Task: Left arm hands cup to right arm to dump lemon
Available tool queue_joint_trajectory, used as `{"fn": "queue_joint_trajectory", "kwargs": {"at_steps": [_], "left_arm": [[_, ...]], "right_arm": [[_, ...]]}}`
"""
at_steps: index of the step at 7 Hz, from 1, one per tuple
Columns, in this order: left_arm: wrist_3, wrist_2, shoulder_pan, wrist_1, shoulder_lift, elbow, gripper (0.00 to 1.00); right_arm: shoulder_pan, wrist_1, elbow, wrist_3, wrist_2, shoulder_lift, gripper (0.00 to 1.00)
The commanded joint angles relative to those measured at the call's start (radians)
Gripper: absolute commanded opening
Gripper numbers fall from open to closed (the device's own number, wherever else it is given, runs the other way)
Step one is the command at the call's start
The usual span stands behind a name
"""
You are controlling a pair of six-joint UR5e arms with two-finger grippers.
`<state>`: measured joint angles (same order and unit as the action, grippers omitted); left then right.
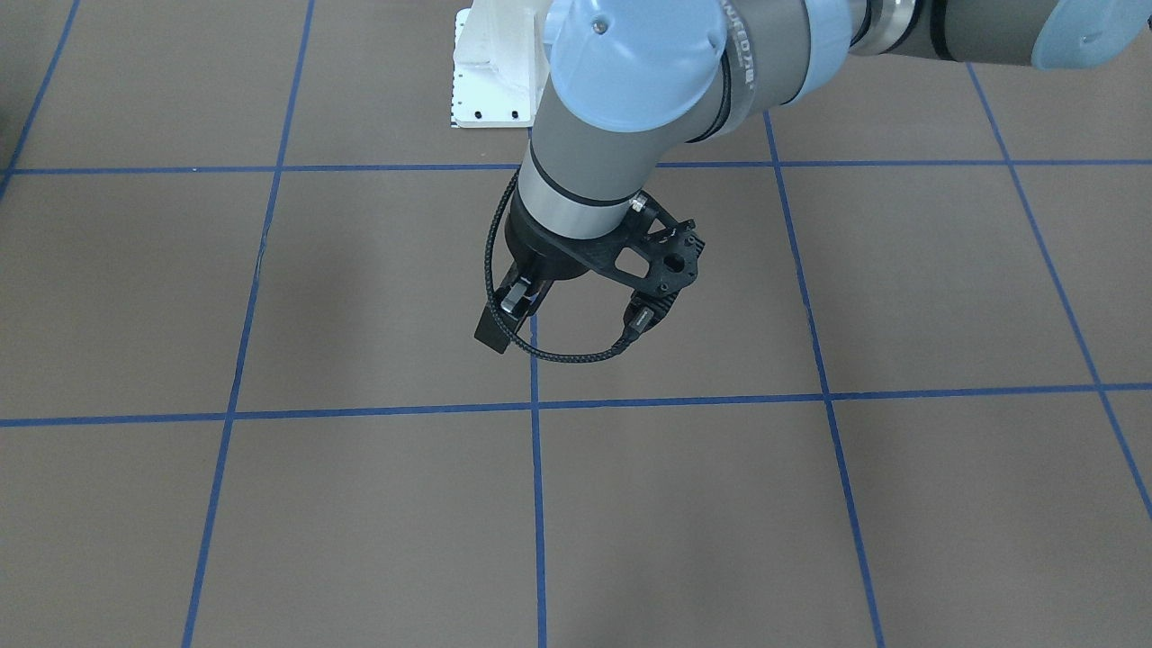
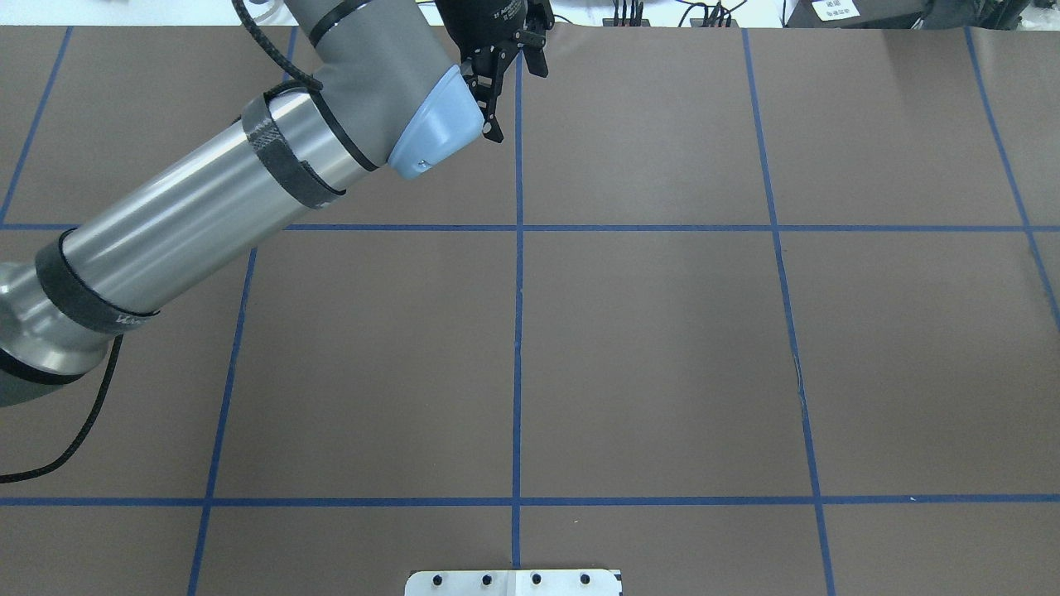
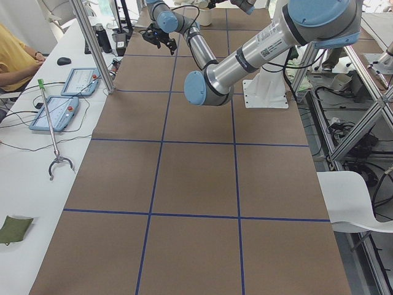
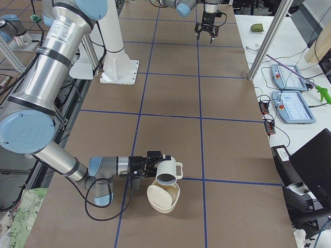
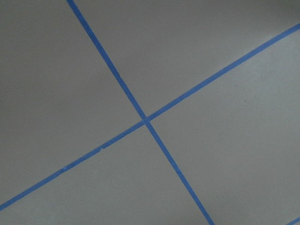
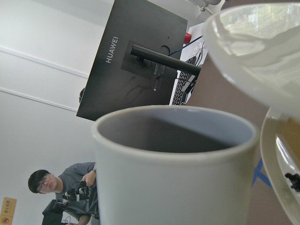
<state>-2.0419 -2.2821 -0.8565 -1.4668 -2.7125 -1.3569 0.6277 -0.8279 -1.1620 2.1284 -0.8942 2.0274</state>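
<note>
two arms, and they stand well apart. nearest in the right-side view, the right arm (image 4: 41,88) bends low over the table (image 4: 227,155). the cup (image 4: 166,169) sits at the tip of the right gripper (image 4: 154,165), lifted off the table. the cup is tipped: its long axis slants, the mouth is turned down and outward, and the handle is on the side away from the gripper. just under the mouth lies a cream bowl (image 4: 164,201), so near that its rim seems almost to meet the cup's lip, though i cannot tell if they touch. the dump turns on that relation: mouth above bowl, so whatever leaves the cup should fall into it.

the gripper's jaws show only in this side view, so i cannot tell whether they are clamped on the cup or how wide they stand. the cup hanging in the air suggests a hold, no more. the right wrist view looks across the cup's rim into a grey inside, and what shows of it is bare. the lemon shows in no view; whether it lies deep in the cup or in the bowl i cannot tell. my guess is that the hand-over is done and the pour is at or near its end.

far off, at the table's other end, the left arm (image 2: 207,199) reaches out over the table. the left gripper (image 2: 517,99) has its fingers spread apart and holds nothing. its wrist view shows blue tape (image 5: 146,120) lines crossing on the table.
</note>
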Motion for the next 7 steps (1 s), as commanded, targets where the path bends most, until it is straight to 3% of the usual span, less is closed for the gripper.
{"fn": "queue_joint_trajectory", "kwargs": {"at_steps": [1,5,7], "left_arm": [[-0.011,0.003,0.002,0.010,-0.026,-0.004,1.00],[-0.006,0.027,-0.010,0.020,-0.050,-0.010,1.00],[0.012,0.080,-0.019,0.121,-0.061,-0.076,1.00]], "right_arm": [[0.000,-0.048,0.036,0.169,-0.002,-0.012,0.21],[0.004,-0.177,0.067,0.440,0.006,-0.013,0.21],[0.006,-0.217,0.070,0.517,0.006,-0.018,0.21]]}}
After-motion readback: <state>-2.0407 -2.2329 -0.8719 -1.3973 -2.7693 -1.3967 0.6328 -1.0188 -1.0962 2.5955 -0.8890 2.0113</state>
